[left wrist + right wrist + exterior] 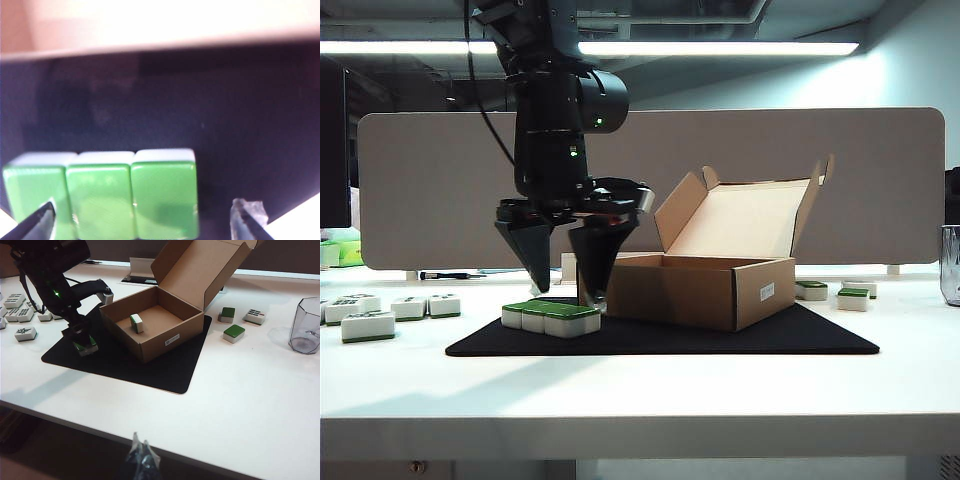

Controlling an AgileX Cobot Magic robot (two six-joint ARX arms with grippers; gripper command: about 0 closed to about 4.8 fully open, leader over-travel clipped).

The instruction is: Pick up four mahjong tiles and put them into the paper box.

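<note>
A row of mahjong tiles [552, 317] with green backs lies on the black mat [720, 335], left of the paper box [710, 285]. The left wrist view shows three of these tiles [100, 195] side by side. My left gripper [567, 290] points down just over the row, open wide. One fingertip [45, 217] is over the row's end tile and the other [246, 214] is past the opposite end. The box [150, 335] stands open with its lid up, and one tile [136, 322] lies inside. My right gripper [141, 452] is shut, off the table's near edge.
Loose white-faced tiles [368, 325] lie left of the mat. Two green-backed tiles [853, 298] sit right of the box. A clear cup [305, 325] stands at the far right. A grey partition [440, 190] closes off the back of the table.
</note>
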